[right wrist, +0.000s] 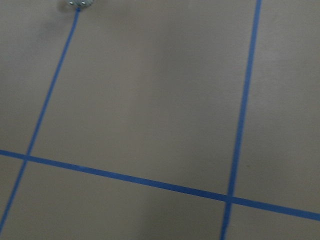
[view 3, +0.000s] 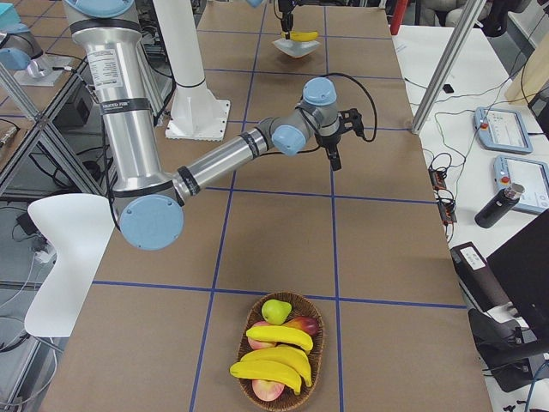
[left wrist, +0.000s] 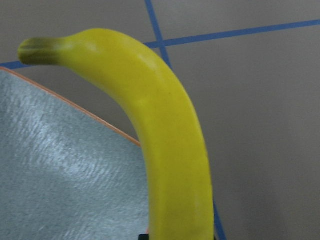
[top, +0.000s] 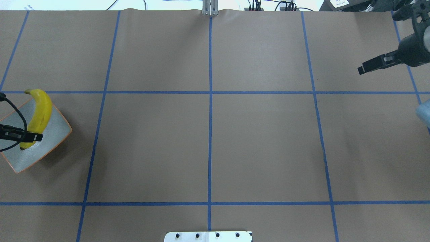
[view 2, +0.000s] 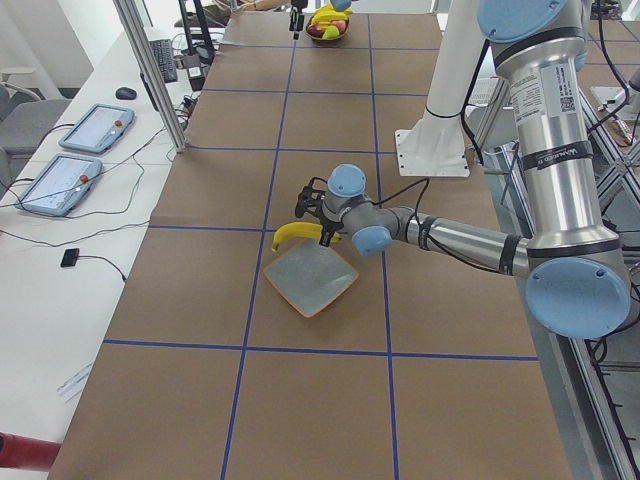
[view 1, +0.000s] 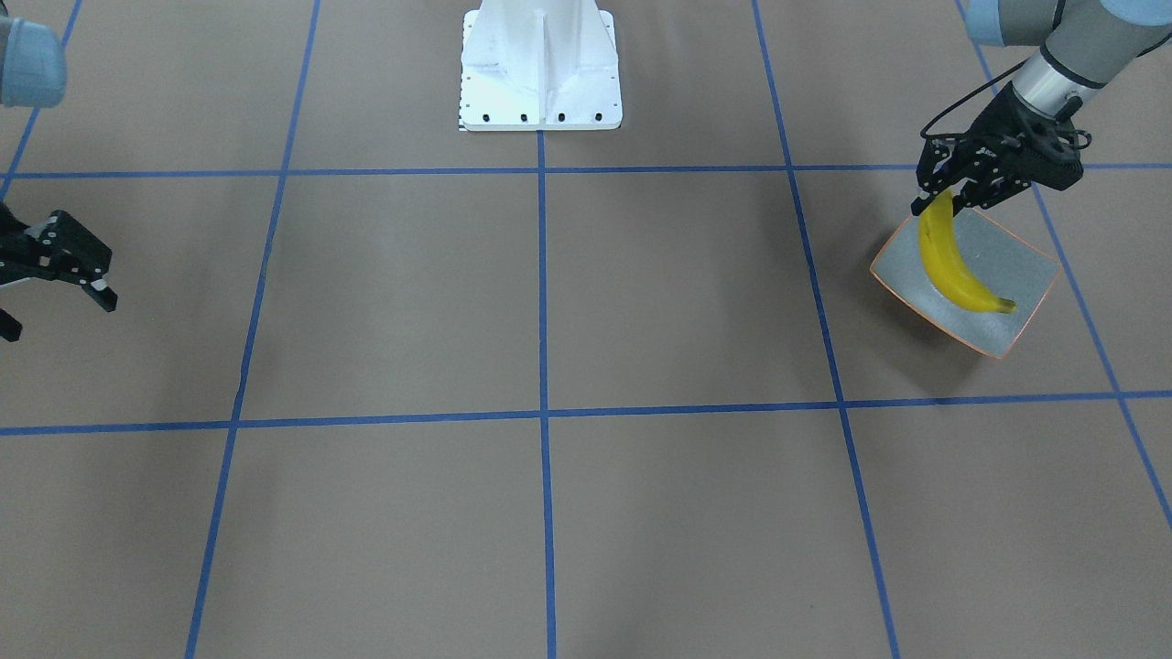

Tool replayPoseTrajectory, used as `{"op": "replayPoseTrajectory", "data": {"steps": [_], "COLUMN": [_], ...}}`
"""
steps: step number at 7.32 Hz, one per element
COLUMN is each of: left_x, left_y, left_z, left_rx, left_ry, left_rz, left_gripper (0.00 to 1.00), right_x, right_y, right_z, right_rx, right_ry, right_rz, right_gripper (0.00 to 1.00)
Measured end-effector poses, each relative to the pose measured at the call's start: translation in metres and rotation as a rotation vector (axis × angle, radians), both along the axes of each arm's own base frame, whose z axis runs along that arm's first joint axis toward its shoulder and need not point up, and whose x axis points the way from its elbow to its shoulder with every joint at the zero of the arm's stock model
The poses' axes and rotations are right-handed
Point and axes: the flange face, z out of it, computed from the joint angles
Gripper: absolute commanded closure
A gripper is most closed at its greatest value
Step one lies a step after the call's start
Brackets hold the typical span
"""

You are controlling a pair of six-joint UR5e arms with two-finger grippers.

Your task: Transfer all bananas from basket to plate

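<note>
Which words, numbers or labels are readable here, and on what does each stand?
No text is readable.
Label on the left arm: too small to read.
Label on the right arm: too small to read.
White card at the table's far edge: blurred.

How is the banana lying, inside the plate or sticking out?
Neither: the banana is in the air above the plate; the left hand grips one end.
</note>
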Motion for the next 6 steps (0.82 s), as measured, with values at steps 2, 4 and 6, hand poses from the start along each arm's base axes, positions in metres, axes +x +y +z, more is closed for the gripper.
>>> {"op": "replayPoseTrajectory", "data": {"steps": [2, 4, 6], "left_x": [0.004, 0.010, 0.005], "left_y": [-0.001, 0.002, 0.002], "left_z": [0.027, 0.038, 0.030], "left_rx": [0.013, 0.028, 0.059], "left_ry": [-0.053, -0.073, -0.063], "left_rz": [0.027, 0.062, 0.063], "left_gripper": [0.57, 0.01, 0.00], "right_x": [0.049, 0.093, 0.129], "right_y": [0.004, 0.006, 0.012], "right_z": [0.052, 0.105, 0.147], "right_rx": [0.048, 0.078, 0.091], "right_ry": [0.066, 0.119, 0.159], "right_rz": [-0.058, -0.110, -0.139], "right_gripper": [0.00, 0.00, 0.00]}}
